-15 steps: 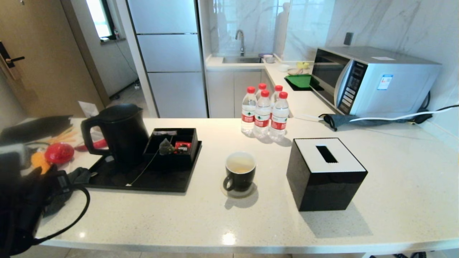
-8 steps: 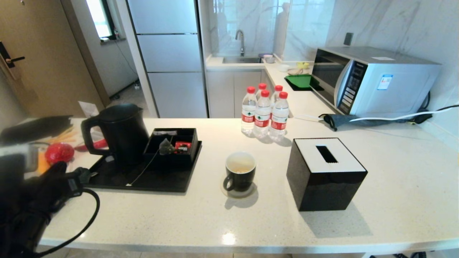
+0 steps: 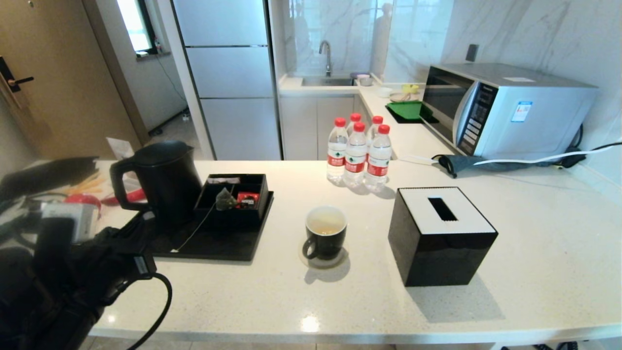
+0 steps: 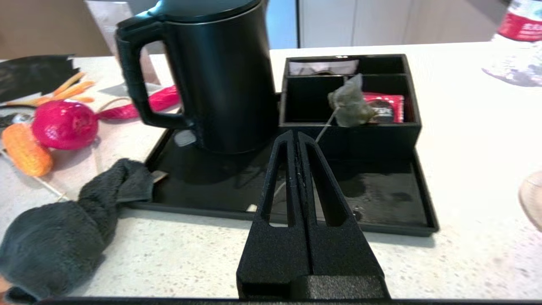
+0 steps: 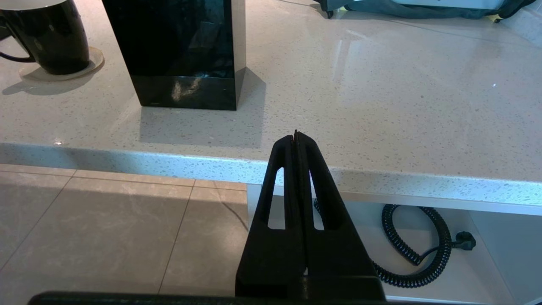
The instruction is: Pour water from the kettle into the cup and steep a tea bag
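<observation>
My left claw (image 4: 297, 136) was pinched shut on nothing, hanging at the near edge of the bench (image 3: 340, 301) and pointing at the black tray (image 4: 394, 226). My right claw (image 5: 295, 134) was shut and empty too, parked low, off the front edge of the bench near the black tissue box (image 3: 440, 236).

The kettle (image 3: 163, 180) stood upright on the tray with its lid on and its handle towards the left. The cup (image 3: 324, 233) sat on a small coaster, well apart from the tray, between it and the tissue box. Inside it I could see a pale yellowish pool of water (image 3: 324, 224) low against the white, so I judged the pouring done, or at least begun. The tea bag (image 4: 350, 106) was not in the cup: it lay propped on the rim of the black compartment box (image 4: 351, 131), touching a red packet (image 4: 387, 109), with its string trailing down over the tray. So what was left, as I read it, was taking the bag, or its string, carrying it across to the cup, and letting it steep.

As for writing, the red packet carried print I could not read. The five red-capped bottles (image 3: 357, 155) behind the cup wore red labels with white lettering too small to make out, and the microwave (image 3: 505, 109) bore a blue and white sticker I could not read either
</observation>
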Available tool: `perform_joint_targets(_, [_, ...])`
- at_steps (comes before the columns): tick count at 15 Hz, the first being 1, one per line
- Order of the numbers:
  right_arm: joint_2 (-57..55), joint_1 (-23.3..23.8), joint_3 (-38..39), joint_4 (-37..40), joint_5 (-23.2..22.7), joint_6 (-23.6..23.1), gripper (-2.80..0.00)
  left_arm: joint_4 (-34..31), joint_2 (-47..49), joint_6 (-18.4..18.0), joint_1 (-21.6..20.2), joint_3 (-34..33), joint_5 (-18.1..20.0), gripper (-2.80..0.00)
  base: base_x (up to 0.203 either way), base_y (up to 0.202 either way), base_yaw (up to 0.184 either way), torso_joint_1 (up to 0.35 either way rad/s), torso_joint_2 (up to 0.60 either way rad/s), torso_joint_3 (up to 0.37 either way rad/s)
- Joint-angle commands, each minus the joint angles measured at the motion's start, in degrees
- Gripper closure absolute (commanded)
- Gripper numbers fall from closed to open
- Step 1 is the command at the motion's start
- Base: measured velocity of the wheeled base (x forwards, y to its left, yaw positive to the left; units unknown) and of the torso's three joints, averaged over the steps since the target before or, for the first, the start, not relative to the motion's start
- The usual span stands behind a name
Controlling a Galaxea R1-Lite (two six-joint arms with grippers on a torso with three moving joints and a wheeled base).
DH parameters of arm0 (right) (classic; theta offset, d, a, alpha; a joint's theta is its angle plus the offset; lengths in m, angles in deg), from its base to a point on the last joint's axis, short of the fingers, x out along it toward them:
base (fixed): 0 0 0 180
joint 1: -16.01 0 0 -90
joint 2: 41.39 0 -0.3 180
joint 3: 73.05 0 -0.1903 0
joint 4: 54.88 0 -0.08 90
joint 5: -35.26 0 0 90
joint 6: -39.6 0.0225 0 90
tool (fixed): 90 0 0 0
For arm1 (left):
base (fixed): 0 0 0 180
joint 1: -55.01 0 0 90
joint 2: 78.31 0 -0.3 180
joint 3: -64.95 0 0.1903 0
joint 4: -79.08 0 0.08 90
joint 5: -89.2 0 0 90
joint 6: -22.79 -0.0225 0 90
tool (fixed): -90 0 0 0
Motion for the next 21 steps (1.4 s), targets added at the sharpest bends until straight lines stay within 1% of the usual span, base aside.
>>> perform_joint_targets(1, [-0.1, 0.0, 0.0, 0.0, 0.0, 0.0, 0.00, 2.7, 0.2, -0.1, 0.8, 0.6, -0.1, 0.00, 0.000, 0.000, 0.000, 0.000, 0.00, 0.000])
perform_joint_targets(3, [-0.1, 0.0, 0.0, 0.0, 0.0, 0.0, 0.00, 2.3, 0.2, -0.2, 1.3, 2.8, -0.1, 0.00, 0.000, 0.000, 0.000, 0.000, 0.00, 0.000])
perform_joint_targets(4, [-0.1, 0.0, 0.0, 0.0, 0.0, 0.0, 0.00, 0.6, 0.0, -0.4, 1.3, 4.8, -0.2, 0.00, 0.000, 0.000, 0.000, 0.000, 0.00, 0.000])
perform_joint_targets(5, [-0.1, 0.0, 0.0, 0.0, 0.0, 0.0, 0.00, -1.9, -0.4, -0.6, 1.3, 6.6, -0.2, 0.00, 0.000, 0.000, 0.000, 0.000, 0.00, 0.000])
perform_joint_targets(7, [-0.1, 0.0, 0.0, 0.0, 0.0, 0.0, 0.00, -10.6, -3.1, -0.8, 1.0, 10.6, -0.3, 0.00, 0.000, 0.000, 0.000, 0.000, 0.00, 0.000])
perform_joint_targets(9, [-0.1, 0.0, 0.0, 0.0, 0.0, 0.0, 0.00, -23.5, -8.0, -0.8, 0.8, 15.7, -0.3, 0.00, 0.000, 0.000, 0.000, 0.000, 0.00, 0.000])
perform_joint_targets(13, [-0.1, 0.0, 0.0, 0.0, 0.0, 0.0, 0.00, -57.6, -17.1, -0.8, 0.0, 28.0, -0.2, 0.00, 0.000, 0.000, 0.000, 0.000, 0.00, 0.000])
perform_joint_targets(14, [-0.1, 0.0, 0.0, 0.0, 0.0, 0.0, 0.00, -64.6, -18.2, -0.8, -0.4, 31.4, -0.1, 0.00, 0.000, 0.000, 0.000, 0.000, 0.00, 0.000])
perform_joint_targets(16, [-0.1, 0.0, 0.0, 0.0, 0.0, 0.0, 0.00, -73.6, -18.7, -0.8, -1.0, 36.5, 0.1, 0.00, 0.000, 0.000, 0.000, 0.000, 0.00, 0.000])
perform_joint_targets(17, [-0.1, 0.0, 0.0, 0.0, 0.0, 0.0, 0.00, -76.5, -18.0, -0.8, -1.6, 37.8, 0.2, 0.00, 0.000, 0.000, 0.000, 0.000, 0.00, 0.000])
perform_joint_targets(18, [-0.1, 0.0, 0.0, 0.0, 0.0, 0.0, 0.00, -77.7, -16.9, -0.8, -1.9, 38.7, 0.2, 0.00, 0.000, 0.000, 0.000, 0.000, 0.00, 0.000])
perform_joint_targets(20, [-0.1, 0.0, 0.0, 0.0, 0.0, 0.0, 0.00, -79.2, -13.5, -1.0, -1.9, 41.5, 0.3, 0.00, 0.000, 0.000, 0.000, 0.000, 0.00, 0.000])
perform_joint_targets(21, [-0.1, 0.0, 0.0, 0.0, 0.0, 0.0, 0.00, -79.5, -11.4, -1.3, -1.9, 42.8, 1.1, 0.00, 0.000, 0.000, 0.000, 0.000, 0.00, 0.000])
